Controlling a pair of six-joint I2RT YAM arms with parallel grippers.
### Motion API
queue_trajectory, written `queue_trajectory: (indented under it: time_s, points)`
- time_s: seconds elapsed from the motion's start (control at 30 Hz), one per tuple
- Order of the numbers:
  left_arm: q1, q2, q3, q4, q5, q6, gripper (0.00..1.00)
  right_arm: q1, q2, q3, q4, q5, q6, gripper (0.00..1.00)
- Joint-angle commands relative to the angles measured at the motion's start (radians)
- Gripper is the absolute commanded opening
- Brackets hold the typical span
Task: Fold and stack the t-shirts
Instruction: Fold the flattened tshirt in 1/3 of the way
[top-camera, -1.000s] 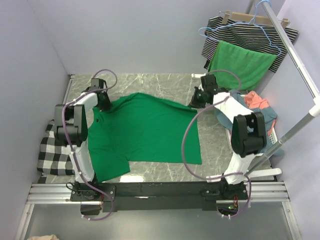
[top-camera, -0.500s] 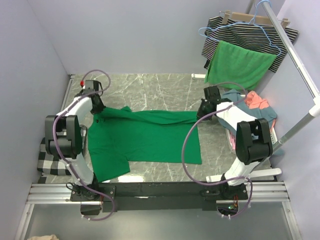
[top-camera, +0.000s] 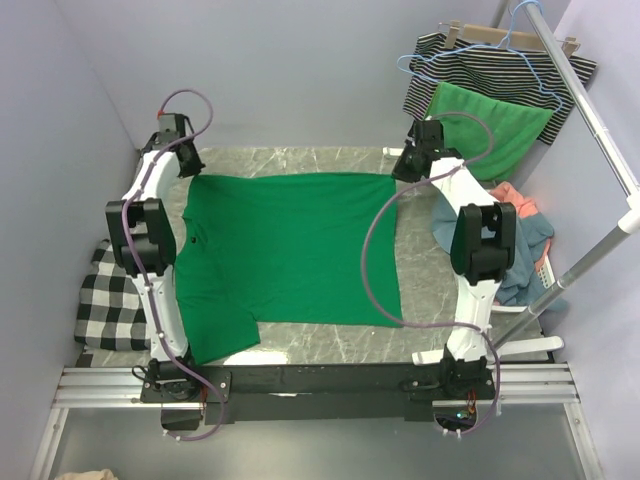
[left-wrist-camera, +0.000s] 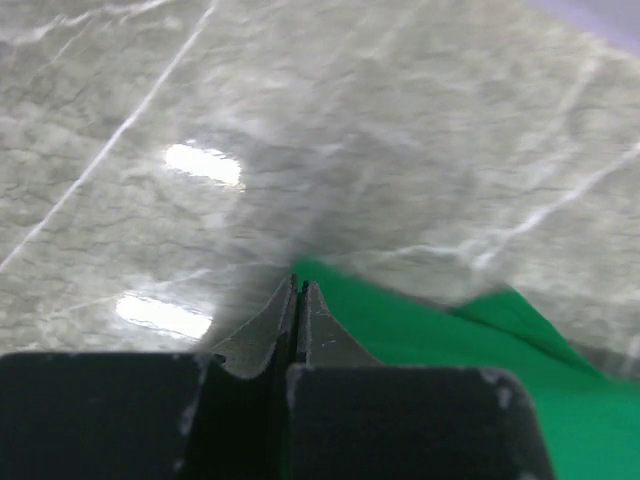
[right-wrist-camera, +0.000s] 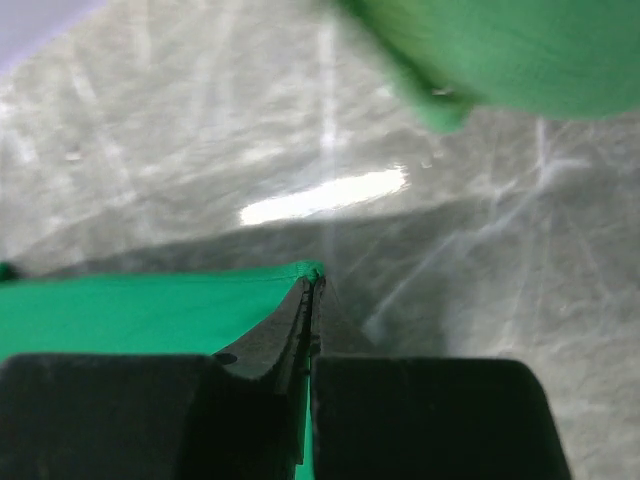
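1. My bench here is a grey marble-look tabletop (top-camera: 330, 345), overhead light glaring off it in bright patches.
2. Plain lilac walls (top-camera: 280, 70) all round.
3. White clothes rail (top-camera: 590, 115) on the right, and a black-and-white checkered cloth (top-camera: 100, 300) lying at the left edge.

The left arm (top-camera: 162, 300) and right arm (top-camera: 478, 310) are white tubular links joined by chunky black motor housings, each on a black base (top-camera: 175, 385). A thin lilac cable (top-camera: 372, 275) loops loosely off each one. The left gripper (left-wrist-camera: 298, 285) has tapering matte-black fingers (left-wrist-camera: 262, 335) (flecked pale on the blocks behind them).
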Motion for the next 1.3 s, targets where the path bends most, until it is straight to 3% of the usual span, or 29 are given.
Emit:
queue_trajectory:
  time_s: [0.0,0.23,0.63,1.27]
  points:
    - [0.081,0.010,0.007,0.015,0.071,0.041,0.01,-0.048,0.052,0.060,-0.024,-0.030,-0.028,0.00]
    - [0.104,0.022,-0.007,0.051,0.165,0.038,0.01,-0.065,0.046,0.045,-0.002,-0.104,-0.051,0.00]
    - [0.100,-0.201,-0.304,0.158,0.298,-0.049,0.01,-0.053,-0.190,-0.219,0.061,-0.207,-0.057,0.00]
    - [0.055,-0.561,-0.747,0.186,0.136,-0.114,0.01,0.035,-0.413,-0.573,0.019,-0.103,-0.067,0.00]
